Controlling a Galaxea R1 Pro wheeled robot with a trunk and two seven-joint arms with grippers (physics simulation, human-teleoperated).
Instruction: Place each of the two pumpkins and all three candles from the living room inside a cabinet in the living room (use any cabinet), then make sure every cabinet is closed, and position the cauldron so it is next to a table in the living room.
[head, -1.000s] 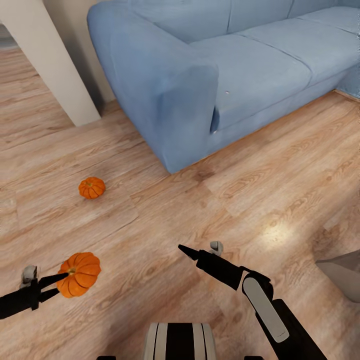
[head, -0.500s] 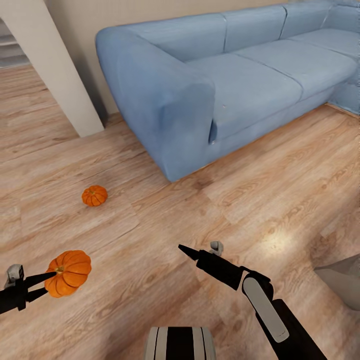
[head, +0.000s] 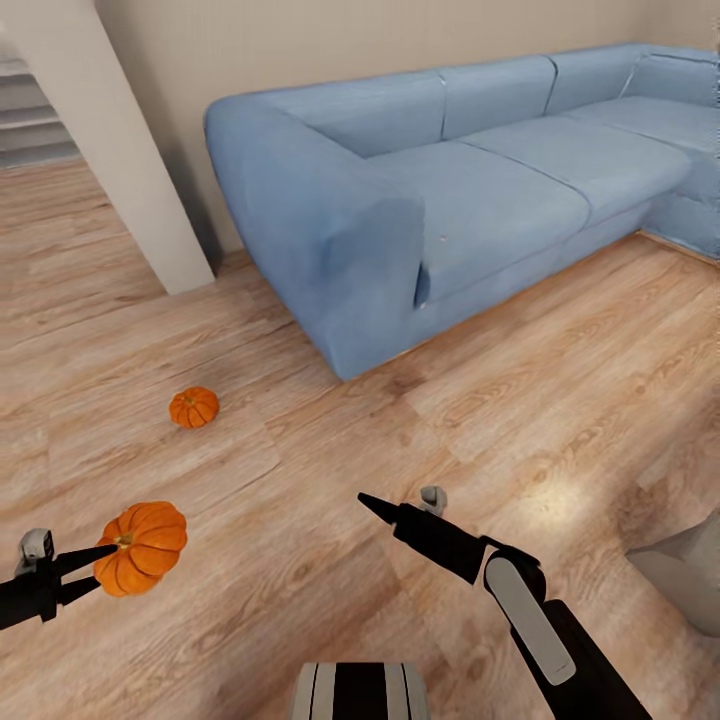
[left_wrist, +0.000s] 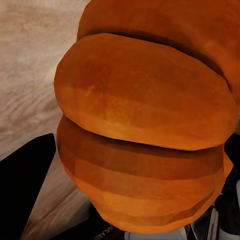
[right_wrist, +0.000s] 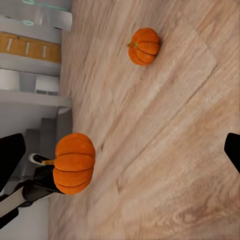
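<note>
Head view has tilted up since a second ago: more of the blue sofa (head: 440, 200) and the wall appears, so the camera moved, not the things. Our left gripper (head: 100, 570) keeps its hold on one pumpkin (head: 142, 547), lifted at about ten o'clock from us. The second pumpkin (head: 194, 407) rests on the wooden floor (head: 560, 400) near ten o'clock. We judge we are departing to search the cabinet. Our right gripper (head: 372, 503) looks together in the head view, but the right wrist view shows its fingers apart, framing both pumpkins. The left wrist view gives the held pumpkin's ribs very close.
</note>
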